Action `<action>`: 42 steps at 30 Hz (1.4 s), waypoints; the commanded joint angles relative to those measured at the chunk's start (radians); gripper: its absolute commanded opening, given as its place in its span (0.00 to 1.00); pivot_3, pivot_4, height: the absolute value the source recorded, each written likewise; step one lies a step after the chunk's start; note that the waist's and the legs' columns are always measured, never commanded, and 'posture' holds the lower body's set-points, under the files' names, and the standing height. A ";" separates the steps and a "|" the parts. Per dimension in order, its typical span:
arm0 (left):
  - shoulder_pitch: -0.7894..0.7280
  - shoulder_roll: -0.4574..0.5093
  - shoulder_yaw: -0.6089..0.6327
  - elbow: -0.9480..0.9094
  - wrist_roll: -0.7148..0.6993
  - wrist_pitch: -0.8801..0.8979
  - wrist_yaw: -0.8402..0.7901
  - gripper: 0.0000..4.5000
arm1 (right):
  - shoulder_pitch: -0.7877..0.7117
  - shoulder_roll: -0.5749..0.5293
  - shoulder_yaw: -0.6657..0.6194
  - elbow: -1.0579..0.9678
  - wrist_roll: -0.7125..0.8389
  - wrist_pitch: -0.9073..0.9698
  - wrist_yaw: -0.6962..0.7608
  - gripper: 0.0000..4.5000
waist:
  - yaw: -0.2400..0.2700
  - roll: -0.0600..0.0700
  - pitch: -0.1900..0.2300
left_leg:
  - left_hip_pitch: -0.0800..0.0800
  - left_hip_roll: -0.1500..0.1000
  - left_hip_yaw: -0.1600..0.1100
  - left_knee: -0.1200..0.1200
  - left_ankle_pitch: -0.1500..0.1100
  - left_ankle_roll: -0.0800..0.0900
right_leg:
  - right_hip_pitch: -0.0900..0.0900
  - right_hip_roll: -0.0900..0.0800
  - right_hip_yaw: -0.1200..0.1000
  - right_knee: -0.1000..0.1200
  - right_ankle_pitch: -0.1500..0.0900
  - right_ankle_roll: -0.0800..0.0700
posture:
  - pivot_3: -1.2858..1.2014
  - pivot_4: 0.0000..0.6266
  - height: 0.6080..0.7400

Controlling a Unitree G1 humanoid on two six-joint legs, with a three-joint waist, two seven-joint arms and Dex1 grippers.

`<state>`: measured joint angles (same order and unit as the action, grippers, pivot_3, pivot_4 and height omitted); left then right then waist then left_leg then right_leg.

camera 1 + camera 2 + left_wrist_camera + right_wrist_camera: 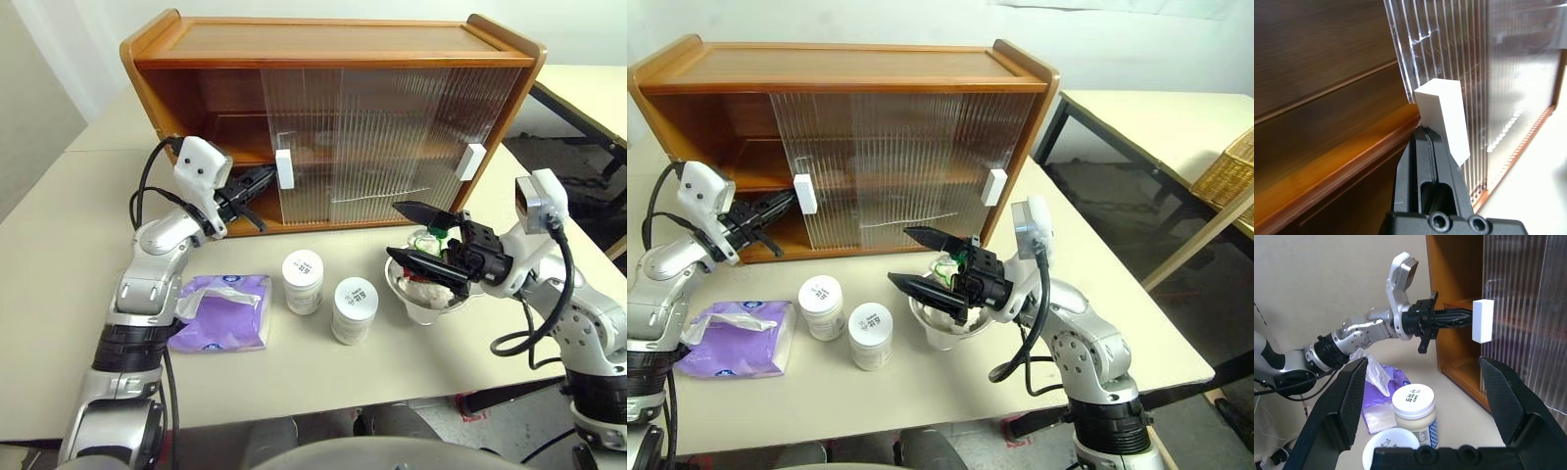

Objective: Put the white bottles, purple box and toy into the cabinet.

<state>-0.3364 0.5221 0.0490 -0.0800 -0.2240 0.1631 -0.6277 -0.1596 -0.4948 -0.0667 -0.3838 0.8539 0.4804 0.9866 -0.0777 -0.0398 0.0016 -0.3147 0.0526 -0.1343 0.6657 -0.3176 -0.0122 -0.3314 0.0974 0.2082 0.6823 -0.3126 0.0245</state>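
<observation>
Purple box (221,311): soft, light, grip mid-body; lies beside white bottles (303,281), below left gripper (266,177), jaws shut at cabinet (333,117) handle (285,168); right gripper (416,235) wide.

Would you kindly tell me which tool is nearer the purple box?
Left. The left tool is at the cabinet door handle, above the purple box; the right tool hovers across the table over the bowl.

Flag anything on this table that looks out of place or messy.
The plush toy with a green hat sits stuffed inside a silver metal bowl, an odd spot for it. The lavender tissue pack lies crumpled, with a white tissue hanging out. Nothing looks spilled.
</observation>
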 commanded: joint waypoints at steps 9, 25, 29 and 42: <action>-0.035 -0.073 -0.135 -0.045 0.031 0.011 -0.031 0.01 | -0.003 0.006 -0.001 -0.013 -0.005 -0.004 -0.027 1.00 | -0.002 0.000 0.000 | 0.000 0.000 0.000 0.001 0.000 0.000 | 0.001 0.000 0.000 0.000 -0.001 0.004 | 0.47 0.00 1.00; 0.153 0.228 0.396 -0.338 -0.467 0.559 -0.076 0.44 | -0.059 -0.038 -0.015 0.072 -0.029 -0.023 0.030 1.00 | -0.009 0.001 0.000 | 0.001 0.000 0.000 -0.002 0.000 0.000 | 0.000 0.000 0.000 0.000 0.000 -0.004 | 0.49 0.00 1.00; 0.317 0.365 0.566 -0.307 -0.563 0.757 -0.107 0.75 | -0.083 -0.041 -0.011 0.104 -0.039 -0.034 0.049 1.00 | -0.008 0.004 -0.001 | 0.001 0.001 0.000 -0.006 0.000 0.000 | -0.004 -0.001 0.000 0.002 0.000 -0.012 | 0.49 0.00 1.00; 0.685 0.459 0.573 -0.229 -0.501 0.861 -0.236 1.00 | -0.079 -0.080 -0.009 0.116 -0.069 -0.069 0.143 1.00 | 0.010 0.009 -0.005 | 0.000 0.004 -0.001 -0.006 -0.003 0.000 | -0.014 -0.001 -0.003 0.002 -0.005 -0.030 | 0.49 0.00 1.00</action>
<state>0.3464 0.9857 0.6539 -0.3094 -0.7302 1.0137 -0.8580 -0.2447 -0.5692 -0.0683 -0.2549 0.7878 0.4230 1.1186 -0.0672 -0.0306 -0.0035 -0.3145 0.0563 -0.1350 0.6600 -0.3209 -0.0124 -0.3448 0.0961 0.2055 0.6845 -0.3173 -0.0055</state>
